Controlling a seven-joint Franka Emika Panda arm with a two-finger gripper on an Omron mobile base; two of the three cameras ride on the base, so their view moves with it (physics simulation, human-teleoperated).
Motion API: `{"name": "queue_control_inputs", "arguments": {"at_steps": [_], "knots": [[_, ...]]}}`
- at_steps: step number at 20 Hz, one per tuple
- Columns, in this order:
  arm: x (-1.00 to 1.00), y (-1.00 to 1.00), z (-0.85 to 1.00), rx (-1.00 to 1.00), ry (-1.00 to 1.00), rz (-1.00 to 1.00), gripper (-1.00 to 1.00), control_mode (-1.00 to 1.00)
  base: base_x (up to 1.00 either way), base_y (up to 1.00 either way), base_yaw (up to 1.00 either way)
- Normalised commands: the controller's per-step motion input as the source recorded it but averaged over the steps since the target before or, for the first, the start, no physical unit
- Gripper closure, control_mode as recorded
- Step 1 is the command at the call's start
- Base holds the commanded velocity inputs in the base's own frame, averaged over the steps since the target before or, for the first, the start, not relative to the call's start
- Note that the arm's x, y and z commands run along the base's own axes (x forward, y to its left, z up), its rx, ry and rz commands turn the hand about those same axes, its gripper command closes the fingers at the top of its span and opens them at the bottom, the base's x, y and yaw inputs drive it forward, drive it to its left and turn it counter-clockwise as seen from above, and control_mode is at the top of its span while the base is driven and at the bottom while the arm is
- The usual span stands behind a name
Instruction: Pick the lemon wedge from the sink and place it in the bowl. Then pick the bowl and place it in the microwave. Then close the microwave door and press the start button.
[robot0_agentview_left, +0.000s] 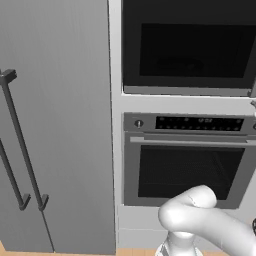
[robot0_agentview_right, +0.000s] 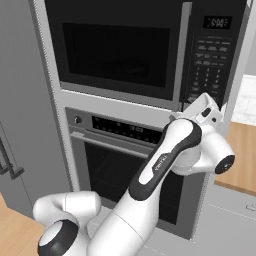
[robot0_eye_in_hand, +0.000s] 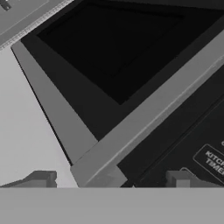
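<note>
The microwave (robot0_agentview_left: 190, 47) is built into the wall above the oven. The microwave door (robot0_agentview_right: 117, 50) stands shut, flush with the front, and its dark window (robot0_eye_in_hand: 118, 48) looks black. The keypad (robot0_agentview_right: 210, 55) runs down the microwave's right side. My gripper (robot0_agentview_right: 204, 112) hovers just in front of the keypad's lower edge, at the door's bottom right corner. In the hand view my gripper (robot0_eye_in_hand: 111, 179) is open, with nothing between its fingertips (robot0_eye_in_hand: 41, 178); it straddles the door's grey frame and the keypad (robot0_eye_in_hand: 197, 144). The lemon wedge, the sink and the bowl are out of view.
Below the microwave is the oven (robot0_agentview_left: 190, 165) with its bar handle (robot0_agentview_right: 115, 145) and control strip. A tall grey cabinet front (robot0_agentview_left: 55, 125) with long dark handles stands to the left. A wooden counter (robot0_agentview_right: 245, 155) lies at the right.
</note>
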Motion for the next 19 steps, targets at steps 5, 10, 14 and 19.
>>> {"name": "queue_control_inputs", "arguments": {"at_steps": [5, 10, 14, 19], "knots": [[0.11, -0.22, 0.0, 0.06, 0.0, 0.09, -1.0, -1.0, 0.0, 0.0, 0.0], [0.25, -0.1, 0.0, 0.06, 0.0, 0.08, -1.0, -1.0, 0.0, 0.0, 0.0], [0.45, 0.0, -0.1, 0.05, 0.0, 0.05, -1.0, -1.0, 0.0, 0.0, 0.0], [0.37, 0.0, -0.17, 0.04, 0.0, 0.05, -1.0, -1.0, 0.0, 0.0, 0.0]]}}
